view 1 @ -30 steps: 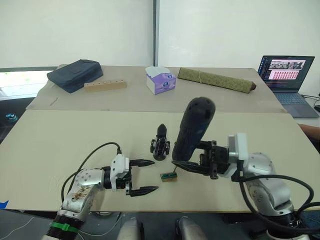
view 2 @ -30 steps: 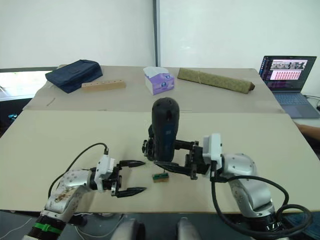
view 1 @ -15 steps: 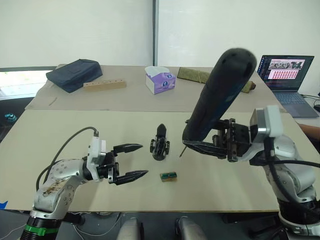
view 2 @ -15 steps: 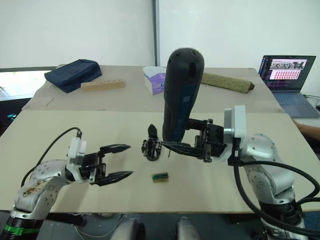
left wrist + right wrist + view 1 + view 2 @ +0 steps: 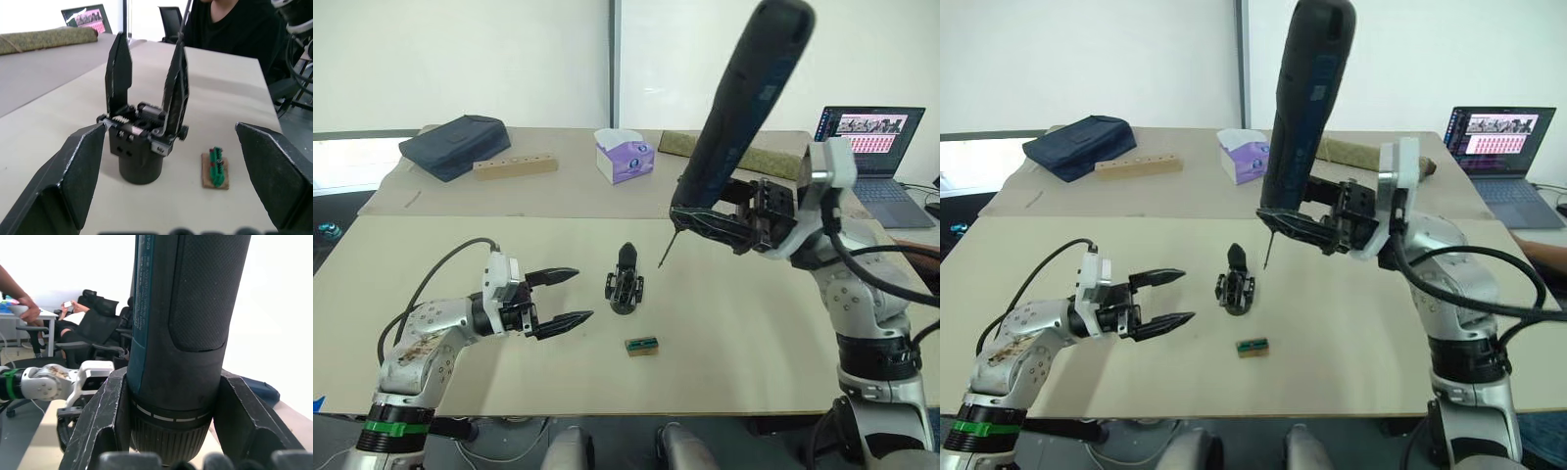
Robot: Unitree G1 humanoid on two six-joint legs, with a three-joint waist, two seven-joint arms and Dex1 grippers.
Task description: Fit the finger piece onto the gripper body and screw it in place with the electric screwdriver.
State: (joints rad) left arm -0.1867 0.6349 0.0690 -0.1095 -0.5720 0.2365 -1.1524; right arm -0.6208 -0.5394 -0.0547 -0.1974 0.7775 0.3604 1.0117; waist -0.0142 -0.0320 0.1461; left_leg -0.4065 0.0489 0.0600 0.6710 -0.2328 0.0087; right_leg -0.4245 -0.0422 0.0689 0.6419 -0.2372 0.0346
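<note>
Since the earlier frame the electric screwdriver (image 5: 739,108) has been raised higher in the clamped right pincer (image 5: 729,217), bit hanging above and beside the gripper body (image 5: 625,284) on the tabletop (image 5: 431,264). In the left wrist view the gripper body is seen upright with two fingers apparently fitted, between the spread fingers of the left pincer (image 5: 558,297); screwing is judged not yet started. In the right wrist view the screwdriver barrel is clamped between both fingers, arm raised and bent.

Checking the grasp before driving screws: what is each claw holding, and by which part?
The right claw grips the electric screwdriver near its bit end. The left claw is open and holds nothing.
</note>
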